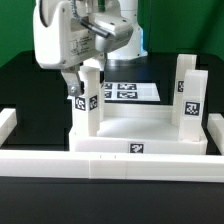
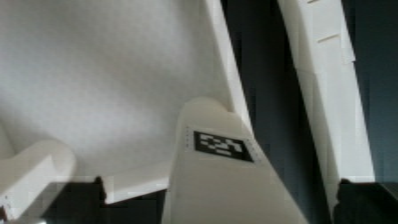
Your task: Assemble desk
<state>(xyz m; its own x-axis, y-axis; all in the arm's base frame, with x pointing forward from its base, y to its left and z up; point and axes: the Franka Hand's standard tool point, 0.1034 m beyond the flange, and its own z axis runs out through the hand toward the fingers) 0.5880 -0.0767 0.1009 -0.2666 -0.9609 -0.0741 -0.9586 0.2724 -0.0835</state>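
The white desk top (image 1: 140,128) lies tray-like in the middle of the table. Four white tagged legs stand upright on it, two at the exterior view's left (image 1: 89,105) and two at the right (image 1: 188,92). My gripper (image 1: 83,90) is down around the top of one left leg. In the wrist view that leg (image 2: 222,150) rises between my fingers (image 2: 36,180), with dark gaps on both sides of it. The gripper (image 2: 205,208) is open and straddles the leg. The desk top (image 2: 107,80) fills the wrist view behind the leg.
Long white border rails run along the front (image 1: 120,162), the left (image 1: 6,120) and the right (image 1: 214,130); one shows in the wrist view (image 2: 329,80). The marker board (image 1: 125,92) lies flat behind the desk top.
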